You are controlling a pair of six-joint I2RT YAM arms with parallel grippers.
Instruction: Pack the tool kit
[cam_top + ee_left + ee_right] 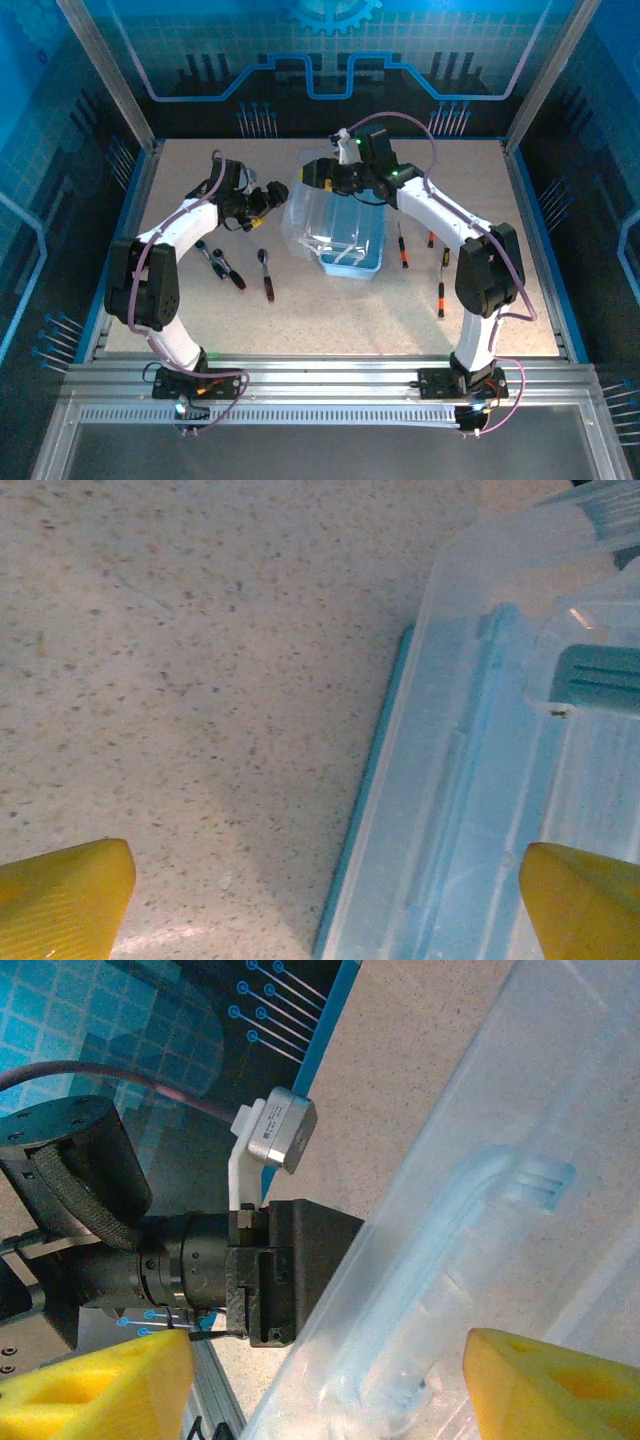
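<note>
The tool kit's light-blue case (352, 258) lies open at the table's centre, with its clear lid (312, 212) raised on the left side. My left gripper (272, 195) is open at the case's left edge. In the left wrist view the left gripper (325, 905) straddles that edge (470, 780), one yellow fingertip (70, 895) over bare table and the other over the plastic. My right gripper (312, 172) hovers at the top of the lid, open. Between the right gripper's (328, 1385) spread fingertips runs the lid (480, 1160) with its moulded handle. Black-and-red screwdrivers lie loose to the right (402, 245) of the case.
More slim tools lie on the table at the left (266, 275) and at the right (441, 292). The left arm's dark wrist block (275, 1275) is close beside the lid. Metal frame posts and blue walls enclose the table (330, 315).
</note>
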